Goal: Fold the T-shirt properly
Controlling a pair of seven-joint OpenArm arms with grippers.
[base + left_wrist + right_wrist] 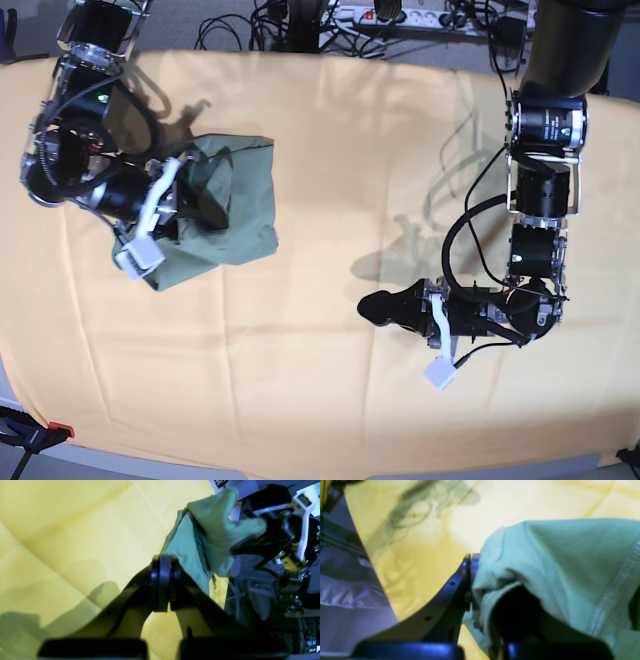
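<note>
The sage-green T-shirt [245, 195] lies bunched on the left part of the table. My right gripper [197, 212] is shut on its near-left part. In the right wrist view the T-shirt [557, 562] drapes over one finger, and the gripper [471, 580] pinches a fold with a stitched hem in sight. My left gripper [372, 306] is shut and empty, high over the yellow cloth, well to the right of the shirt. In the left wrist view its fingertips [161, 580] meet, and the T-shirt [215, 532] shows far off, lifted by the other arm.
A large yellow-orange cloth [330, 140] covers the whole table. Cables and a power strip [400, 15] lie behind the back edge. A red clamp [52, 432] sits at the front left corner. Both arm bases stand at the back corners.
</note>
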